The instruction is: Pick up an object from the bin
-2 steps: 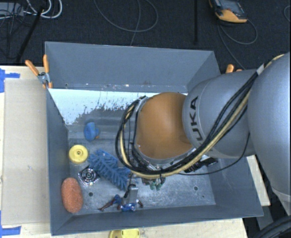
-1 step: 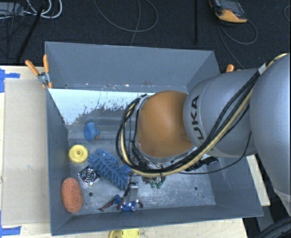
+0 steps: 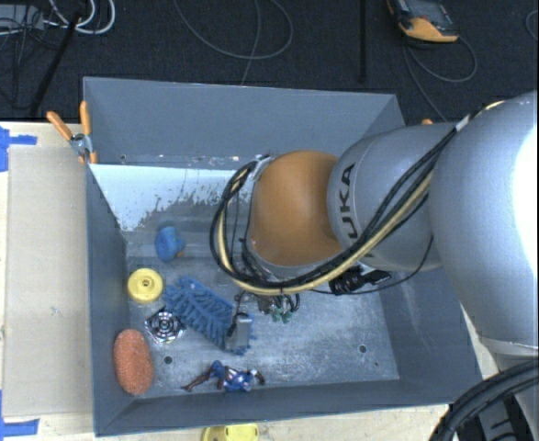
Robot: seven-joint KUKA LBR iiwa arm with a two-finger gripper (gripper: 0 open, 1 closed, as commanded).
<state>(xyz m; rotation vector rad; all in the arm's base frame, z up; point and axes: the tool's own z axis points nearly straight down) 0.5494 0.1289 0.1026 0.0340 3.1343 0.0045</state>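
Gripper (image 3: 242,327) sits low over the right end of a blue ridged brush (image 3: 198,307) on the left-centre floor of the bin (image 3: 251,118). That's the likely pick, judged by nearness. Can't tell if the tool is apart or together. A yellow wheel (image 3: 145,286) and a metal disc (image 3: 163,325) crowd the brush's left. An orange oval (image 3: 133,361) lies in the near-left corner. The right floor is bare, so there's room to lift.
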